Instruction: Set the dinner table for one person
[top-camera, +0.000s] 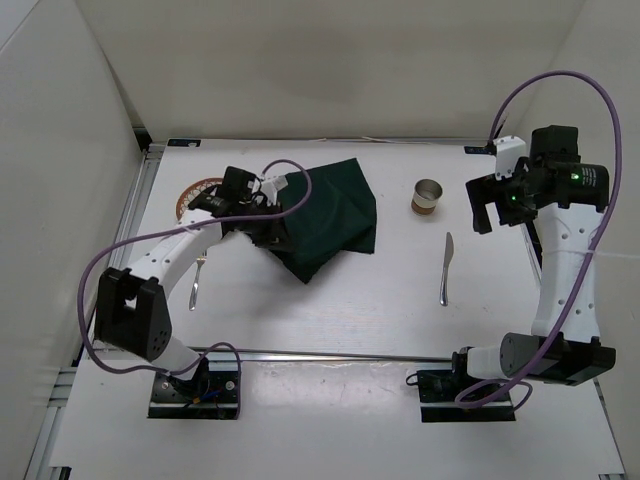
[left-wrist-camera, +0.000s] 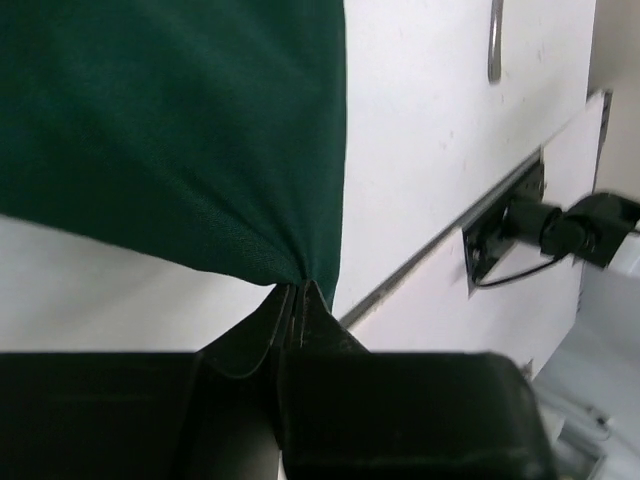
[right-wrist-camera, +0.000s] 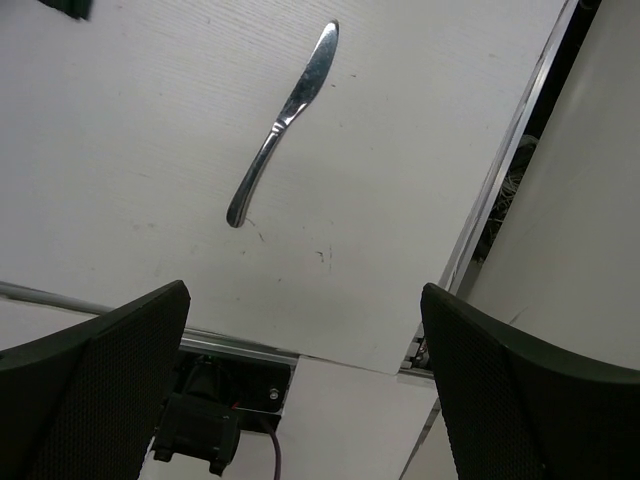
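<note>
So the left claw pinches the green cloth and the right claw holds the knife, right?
No. The left claw does pinch the green cloth, but the right claw is open and empty; the knife lies on the table, as the right wrist view shows.

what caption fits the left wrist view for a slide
Dark green placemat corner pinched in the shut left tool, over the white table

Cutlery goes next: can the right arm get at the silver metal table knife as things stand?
Probably yes: the silver metal table knife lies alone on bare white tabletop near the right arm, whose jaws stand open and empty.
</note>
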